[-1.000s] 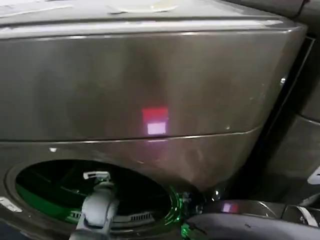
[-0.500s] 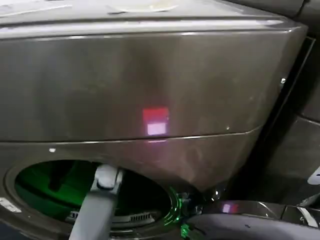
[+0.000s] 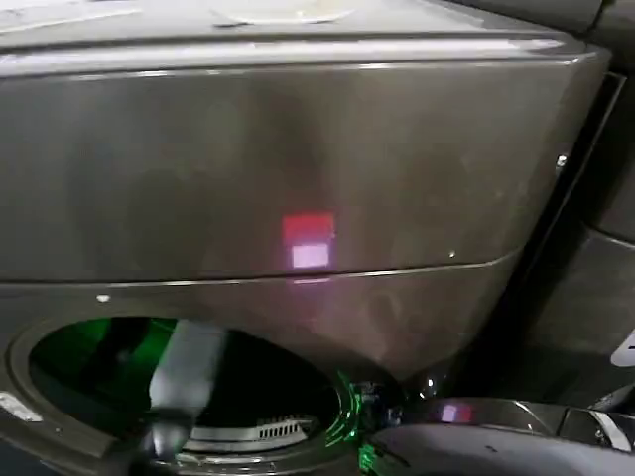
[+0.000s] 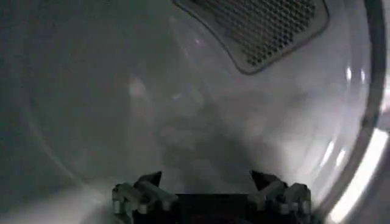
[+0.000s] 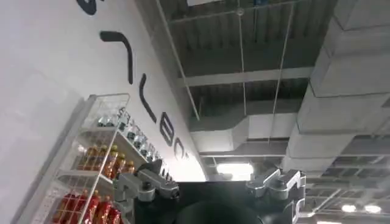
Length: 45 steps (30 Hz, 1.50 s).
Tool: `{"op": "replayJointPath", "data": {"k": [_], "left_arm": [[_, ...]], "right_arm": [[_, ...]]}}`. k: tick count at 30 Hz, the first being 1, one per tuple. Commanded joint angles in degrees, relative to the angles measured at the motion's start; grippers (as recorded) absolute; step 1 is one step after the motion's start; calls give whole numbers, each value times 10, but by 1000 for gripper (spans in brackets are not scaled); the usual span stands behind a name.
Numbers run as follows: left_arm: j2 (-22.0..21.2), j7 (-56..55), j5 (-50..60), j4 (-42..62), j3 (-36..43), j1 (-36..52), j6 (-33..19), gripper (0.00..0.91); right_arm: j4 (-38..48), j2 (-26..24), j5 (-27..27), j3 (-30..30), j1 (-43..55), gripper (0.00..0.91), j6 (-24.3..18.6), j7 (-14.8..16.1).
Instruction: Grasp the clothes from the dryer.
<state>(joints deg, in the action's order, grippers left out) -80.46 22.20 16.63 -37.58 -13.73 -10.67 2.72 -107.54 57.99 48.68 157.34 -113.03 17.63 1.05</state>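
In front of the robot, the dryer (image 3: 298,178) fills most of the head view: bronze-grey front panel, a small red-pink light (image 3: 309,241) glowing mid-panel, round porthole (image 3: 179,387) low on the left with a green glow inside it.

Left arm (image 3: 184,372) reaches through the porthole, blurred grey link angled down into the opening. Its own camera looks into the drum (image 4: 91,103): pale curved wall, a perforated vent panel (image 4: 262,27) on the back wall, bright door rim (image 4: 365,158) along one edge. Left gripper (image 4: 207,182) sits inside the drum, fingers (image 4: 143,189) spread wide apart, nothing between them. Open, empty, not touching the drum wall as far as I can see.

The clothes: can't make out any dark fabric bundle. Drum surface ahead of the gripper looks bare, just faint grey smudges that could be reflections. Can't tell where the bundle is.

Right arm is parked away from the machine, wrist pointing up at the room. Right gripper (image 5: 210,185) has fingers (image 5: 146,182) spread, holding nothing. Behind it a white wall with dark lettering (image 5: 131,61), a wire rack of drink bottles (image 5: 97,164), ceiling ducts (image 5: 341,79) overhead.

Lower right of the head view, the open door's curved edge (image 3: 476,421) catches a small pink reflection.
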Motion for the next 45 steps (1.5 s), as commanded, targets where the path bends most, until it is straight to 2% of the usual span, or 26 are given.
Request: {"op": "replayJointPath", "data": {"k": [1,7,12,17,21,26,32,33,35,37,45], "left_arm": [[5,210,63,181,85,131,-102,907],[4,287,90,256,186,177,-129,907],[-4,317,106,285,224,195,-126,907],[-5,339,104,299,243,199,-145,907],[1,349,100,325,251,206,-134,907],[4,315,7,335,228,210,-64,907],[5,312,21,342,234,205,-68,907],[5,310,21,344,234,205,-68,808],[5,306,22,345,234,205,-65,353],[4,304,24,346,235,205,-63,148],[6,292,43,348,252,201,-62,125]], "right_arm": [[-2,0,2,1,0,907,0,0],[-5,2,5,-1,2,907,1,1],[-12,6,5,-10,10,907,1,1],[-9,7,4,-11,12,907,1,1],[-9,11,2,-15,15,907,0,2],[-10,11,0,-23,21,907,-2,2],[-7,12,-1,-26,22,907,-3,3],[-7,11,-1,-26,23,907,-4,3],[-7,11,-1,-26,23,907,-4,4],[-6,12,-1,-28,25,907,-5,4],[-4,14,0,-26,25,907,-7,6]]}}
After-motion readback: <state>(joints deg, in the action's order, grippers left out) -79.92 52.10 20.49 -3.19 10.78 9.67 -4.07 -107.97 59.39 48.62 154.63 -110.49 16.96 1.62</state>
